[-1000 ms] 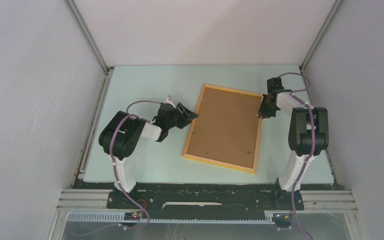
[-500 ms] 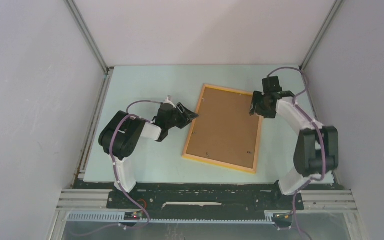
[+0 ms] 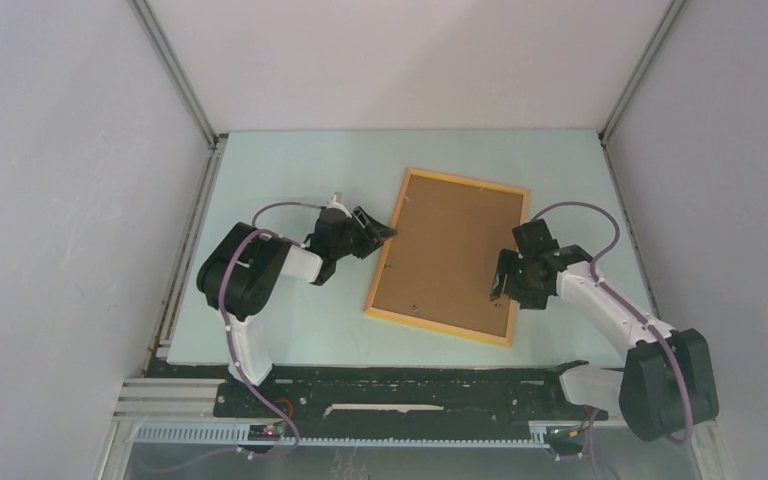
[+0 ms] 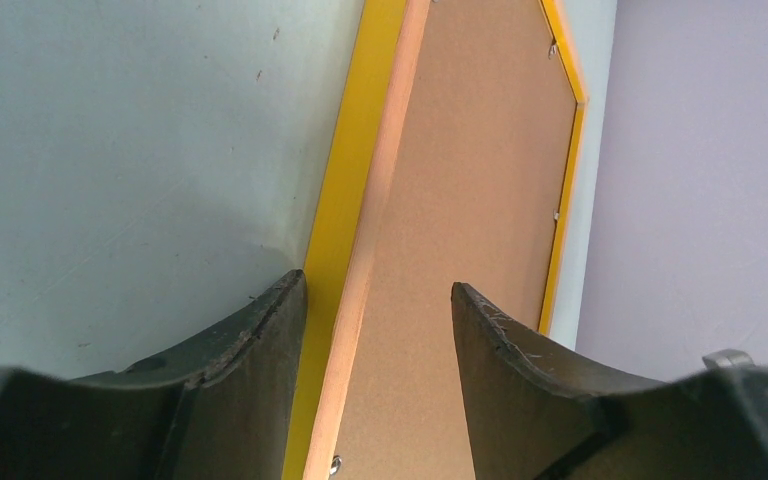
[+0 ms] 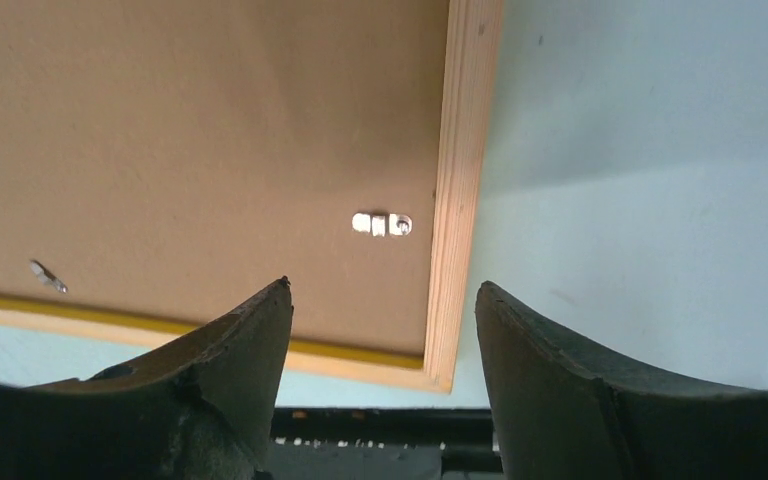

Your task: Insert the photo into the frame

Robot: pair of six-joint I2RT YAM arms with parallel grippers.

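The yellow-orange frame [image 3: 385, 265] lies face down on the pale table, with a brown backing board [image 3: 450, 250] filling it. The photo is hidden. My left gripper [image 3: 382, 232] is open at the frame's left side. In the left wrist view its fingers [image 4: 376, 282] straddle the yellow rail [image 4: 345, 190] with a gap only on the board [image 4: 470, 170] side. My right gripper [image 3: 503, 288] hovers open over the frame's near right corner. In the right wrist view the wooden rail [image 5: 465, 150] runs between its fingers [image 5: 383, 285], and nothing is gripped.
Small metal tabs [image 5: 382, 224] sit on the backing board [image 5: 210, 130] near the right rail. Grey cell walls close in on three sides. A black base rail [image 3: 410, 385] runs along the table's near edge, just beyond the frame's corner.
My right arm swung from the frame's far right edge down to its near right corner, and its jaws opened. The left arm and the frame have not moved.
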